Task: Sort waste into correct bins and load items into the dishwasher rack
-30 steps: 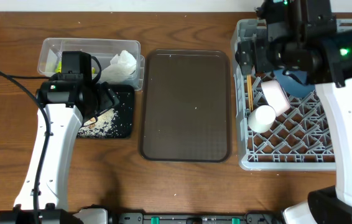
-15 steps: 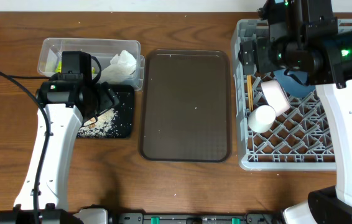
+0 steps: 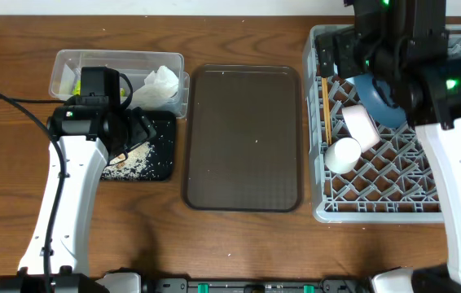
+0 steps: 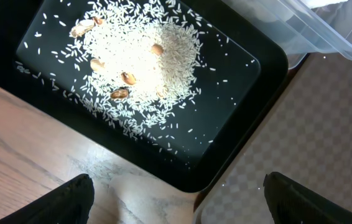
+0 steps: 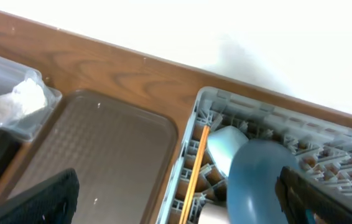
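Overhead: napkin and wrapper sit in clear tub, rice in black tray; blue bowl, white cup, chopsticks in rack, frame right. I judge the task near finished. Left pincer and right pincer both spread wide, empty.

Glossy black tray, wooden table

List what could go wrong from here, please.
Loose rice reaches the shallow black rectangular tray's rim; the open left gripper hovering over it could knock grains onto the wooden table. The two thin wooden chopsticks lie along the grey lattice dishwasher rack's edge and might slip through its gaps.
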